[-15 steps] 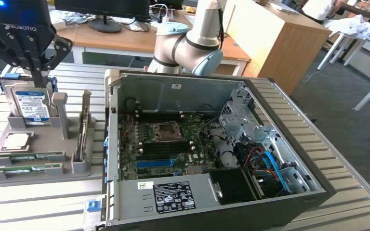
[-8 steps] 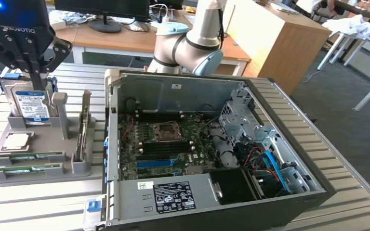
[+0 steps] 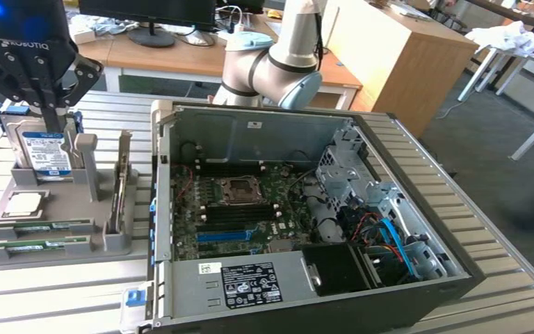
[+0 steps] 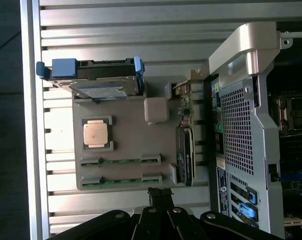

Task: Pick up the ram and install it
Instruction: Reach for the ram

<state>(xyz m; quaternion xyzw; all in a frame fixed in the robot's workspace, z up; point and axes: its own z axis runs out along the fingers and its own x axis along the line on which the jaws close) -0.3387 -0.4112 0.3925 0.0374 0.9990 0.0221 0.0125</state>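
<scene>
Two rams lie side by side in slots of a grey holder tray (image 3: 53,261). Each is a thin green stick: one ram (image 3: 49,226) (image 4: 120,161), the other ram (image 3: 35,245) (image 4: 120,180) beside it at the tray's edge. My gripper (image 3: 55,118) (image 4: 158,192) hangs well above the tray, at the exterior view's upper left, in front of the hard drive. Its fingers are shut with nothing between them. The open computer case (image 3: 248,129) stands to the tray's right in the exterior view, with the motherboard (image 3: 234,209) and its black memory slots (image 3: 239,214) exposed.
The tray also holds a square silver processor (image 3: 24,203) (image 4: 96,134), an upright hard drive (image 3: 46,149) (image 4: 98,82) and an upright card (image 3: 119,188) (image 4: 186,150). Cables and a drive cage (image 3: 369,202) crowd the case's right side. Everything rests on a slatted metal table (image 3: 44,306).
</scene>
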